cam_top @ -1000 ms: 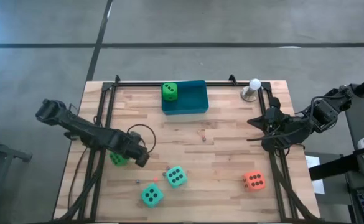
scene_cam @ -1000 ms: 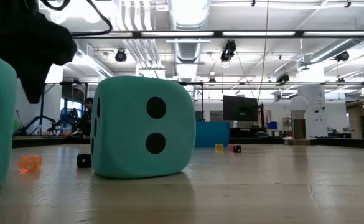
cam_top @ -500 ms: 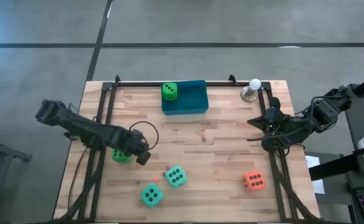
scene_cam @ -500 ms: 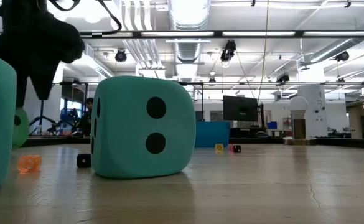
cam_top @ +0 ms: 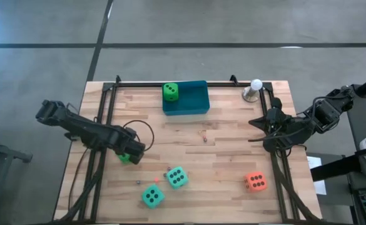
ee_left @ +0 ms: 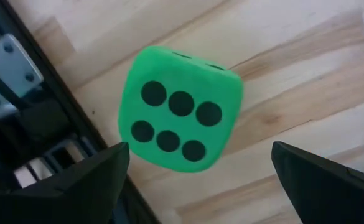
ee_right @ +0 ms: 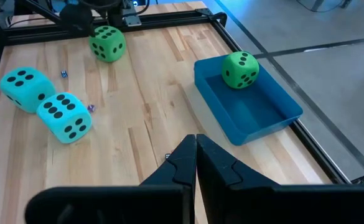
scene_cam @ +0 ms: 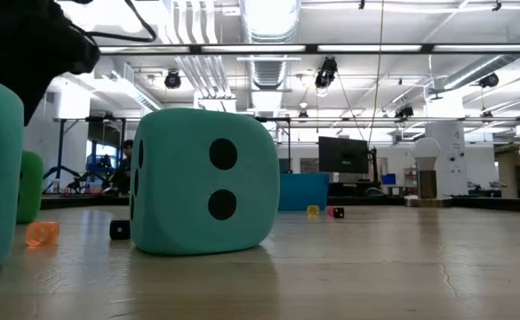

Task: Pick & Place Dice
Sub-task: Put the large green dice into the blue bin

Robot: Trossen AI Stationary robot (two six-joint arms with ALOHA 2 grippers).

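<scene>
The wooden table point(cam_top: 220, 156) carries a blue tray point(cam_top: 195, 103) at its far edge, and one bright green die point(cam_top: 170, 92) already sits inside its left end. The left arm has drawn back toward the table's left rail over the last second, so the left gripper point(cam_top: 131, 152) now stands directly over a second green die point(ee_left: 178, 118) near that rail. Its fingers are spread wide and are still well above the cube (six pips face up in the left wrist view). This suggests a grasp is about to begin. The right gripper point(cam_top: 262, 125) waits at the right rail, fingers pressed together and empty. Two teal dice point(cam_top: 177, 177) and the orange-red die point(cam_top: 255, 182) remain on the near boards.
</scene>
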